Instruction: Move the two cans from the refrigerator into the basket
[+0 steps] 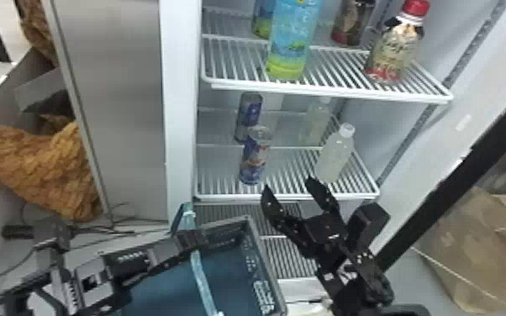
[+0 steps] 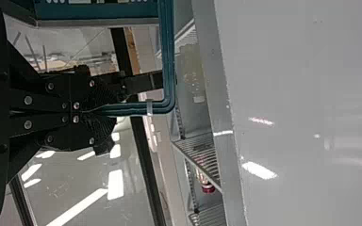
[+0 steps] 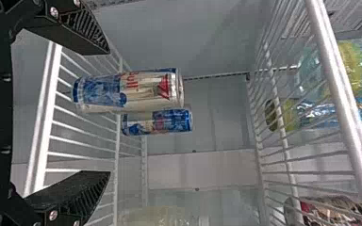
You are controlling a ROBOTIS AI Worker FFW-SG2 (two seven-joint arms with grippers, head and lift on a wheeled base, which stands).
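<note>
Left wrist view: my left gripper [image 1: 192, 239] pinches the teal handle [image 2: 168, 61] of the basket [image 2: 99, 12]. Beyond, I see a red-capped bottle [image 2: 202, 176] on a wire shelf [image 2: 199, 149].

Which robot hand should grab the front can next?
Probably the right one: the right gripper is open, near the front can. The left gripper is busy, shut on the basket handle.
</note>
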